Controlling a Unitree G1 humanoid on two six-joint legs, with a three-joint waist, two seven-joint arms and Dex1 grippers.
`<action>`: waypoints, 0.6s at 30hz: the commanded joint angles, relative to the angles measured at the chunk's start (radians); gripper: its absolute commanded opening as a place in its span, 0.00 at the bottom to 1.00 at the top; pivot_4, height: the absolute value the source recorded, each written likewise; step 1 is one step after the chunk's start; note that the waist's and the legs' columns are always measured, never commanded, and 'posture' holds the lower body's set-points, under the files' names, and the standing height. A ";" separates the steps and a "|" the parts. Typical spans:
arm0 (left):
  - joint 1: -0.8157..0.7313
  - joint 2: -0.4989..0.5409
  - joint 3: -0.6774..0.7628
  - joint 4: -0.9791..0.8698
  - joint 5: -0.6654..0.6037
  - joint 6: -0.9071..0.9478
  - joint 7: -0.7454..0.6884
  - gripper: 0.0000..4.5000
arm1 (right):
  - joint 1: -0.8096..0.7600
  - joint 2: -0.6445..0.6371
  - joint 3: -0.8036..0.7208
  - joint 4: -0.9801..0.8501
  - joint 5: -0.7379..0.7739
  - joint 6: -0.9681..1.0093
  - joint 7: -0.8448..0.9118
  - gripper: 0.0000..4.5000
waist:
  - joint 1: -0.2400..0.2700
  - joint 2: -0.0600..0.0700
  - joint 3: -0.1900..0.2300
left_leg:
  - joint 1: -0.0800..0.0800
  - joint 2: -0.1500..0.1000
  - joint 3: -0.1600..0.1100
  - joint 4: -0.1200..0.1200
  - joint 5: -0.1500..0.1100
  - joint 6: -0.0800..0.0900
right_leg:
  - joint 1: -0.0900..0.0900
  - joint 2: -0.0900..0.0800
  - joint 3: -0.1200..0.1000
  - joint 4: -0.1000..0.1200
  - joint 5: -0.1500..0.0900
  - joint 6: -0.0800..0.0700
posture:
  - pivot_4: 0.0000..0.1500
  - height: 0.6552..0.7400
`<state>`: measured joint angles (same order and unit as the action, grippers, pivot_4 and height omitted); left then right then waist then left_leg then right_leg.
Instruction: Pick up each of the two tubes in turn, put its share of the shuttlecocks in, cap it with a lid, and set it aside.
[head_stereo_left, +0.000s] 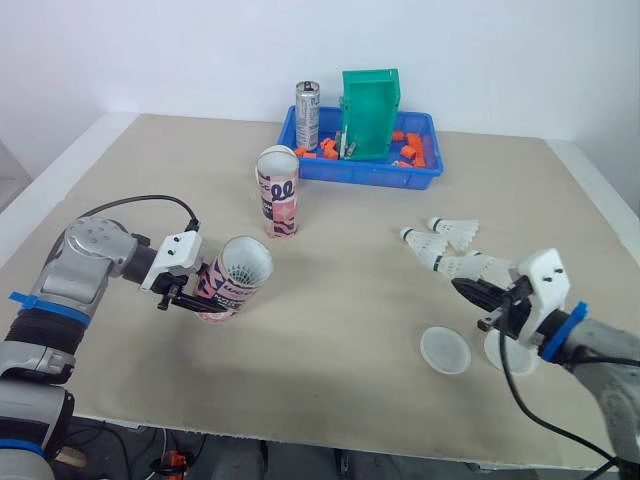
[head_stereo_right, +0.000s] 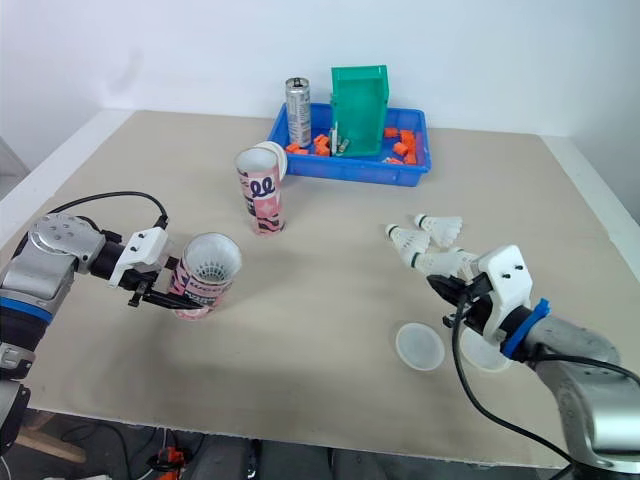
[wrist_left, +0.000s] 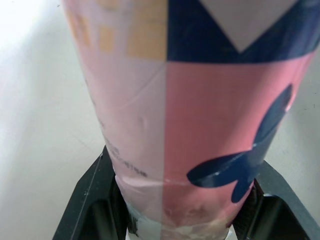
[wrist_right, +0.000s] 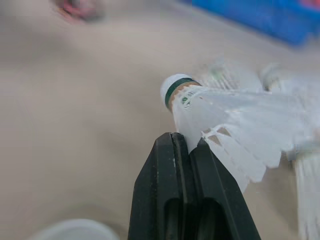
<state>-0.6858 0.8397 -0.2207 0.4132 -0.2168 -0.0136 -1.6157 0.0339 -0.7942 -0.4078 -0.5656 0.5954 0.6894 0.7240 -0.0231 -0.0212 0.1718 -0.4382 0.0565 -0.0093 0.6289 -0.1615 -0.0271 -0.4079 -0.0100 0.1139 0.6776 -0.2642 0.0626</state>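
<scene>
While my left arm reaches low over the table (head_stereo_left: 330, 330), my left fingers (head_stereo_left: 190, 298) clamp near the bottom of a glossy pink patterned tube (head_stereo_left: 235, 280), tilted, with white feathers (head_stereo_left: 246, 262) inside. My right fingers (wrist_right: 185, 150), closed, pinch a shuttlecock (wrist_right: 225, 112) by its feathered skirt, with a round translucent lid (head_stereo_left: 445, 351) just beside them.

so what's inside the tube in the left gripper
The tube in the left gripper is tilted, mouth open: a shuttlecock sits inside, white feathers around a dark centre. The wall hides whether more lie beneath it.
</scene>
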 joint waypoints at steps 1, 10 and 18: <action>-0.013 -0.023 -0.024 0.008 0.000 -0.002 0.001 0.49 | -0.108 -0.089 0.007 -0.150 0.170 0.054 0.082 0.00 | -0.001 0.000 0.000 | 0.000 0.000 0.000 0.000 0.000 0.000 | 0.000 0.000 0.000 0.000 0.000 0.000 | 1.00 0.95; -0.048 -0.047 -0.036 0.046 0.009 -0.019 0.001 0.49 | -0.679 -0.107 0.490 -0.012 -0.017 -0.086 0.284 0.00 | 0.001 0.001 0.002 | -0.001 0.000 0.005 0.001 0.001 0.002 | -0.002 -0.006 -0.003 -0.002 0.001 -0.002 | 1.00 0.95; -0.037 -0.052 -0.026 0.023 0.014 -0.008 0.001 0.49 | -0.934 0.046 0.746 0.233 -0.212 -0.228 0.433 0.00 | 0.004 0.002 0.002 | -0.006 0.000 0.007 -0.001 0.001 0.002 | -0.004 -0.007 -0.005 -0.003 0.000 -0.002 | 1.00 0.95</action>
<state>-0.7298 0.7980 -0.2367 0.4509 -0.2150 -0.0228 -1.6158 -0.8578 -0.7664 0.3269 -0.3590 0.4127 0.5028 1.1198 -0.0193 -0.0189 0.1741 -0.4439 0.0567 -0.0034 0.6275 -0.1606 -0.0249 -0.4110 -0.0165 0.1078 0.6753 -0.2656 0.0611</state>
